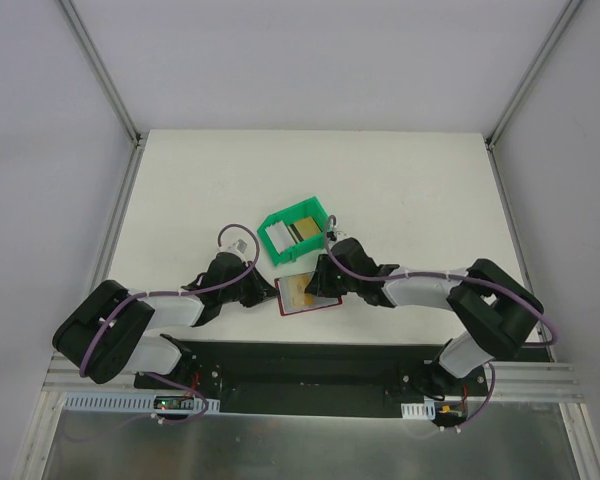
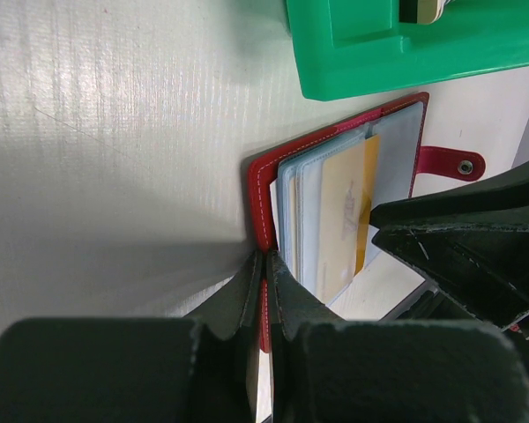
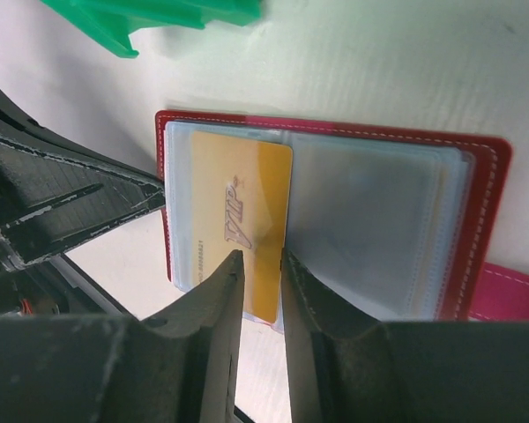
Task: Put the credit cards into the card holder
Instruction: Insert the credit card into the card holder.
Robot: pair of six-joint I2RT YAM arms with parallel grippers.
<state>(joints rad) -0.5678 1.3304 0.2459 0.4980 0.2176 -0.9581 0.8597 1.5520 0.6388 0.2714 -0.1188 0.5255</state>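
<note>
The dark red card holder (image 1: 305, 293) lies open on the table, its pale blue-grey pockets up (image 3: 370, 220). A golden-yellow credit card (image 3: 238, 203) sits partly in a left-hand pocket, its right edge sticking out; it also shows in the left wrist view (image 2: 348, 211). My left gripper (image 2: 265, 264) is shut on the holder's red cover edge (image 2: 263, 189). My right gripper (image 3: 260, 257) hovers over the card's right edge, jaws a narrow gap apart, holding nothing. More cards (image 1: 302, 232) lie in the green bin (image 1: 280, 222).
The green plastic bin (image 2: 406, 53) stands just behind the holder, close to both grippers. The holder's snap tab (image 2: 450, 163) sticks out on the right side. Metal frame posts run along both table sides. A black base plate (image 1: 310, 365) lies at the near edge.
</note>
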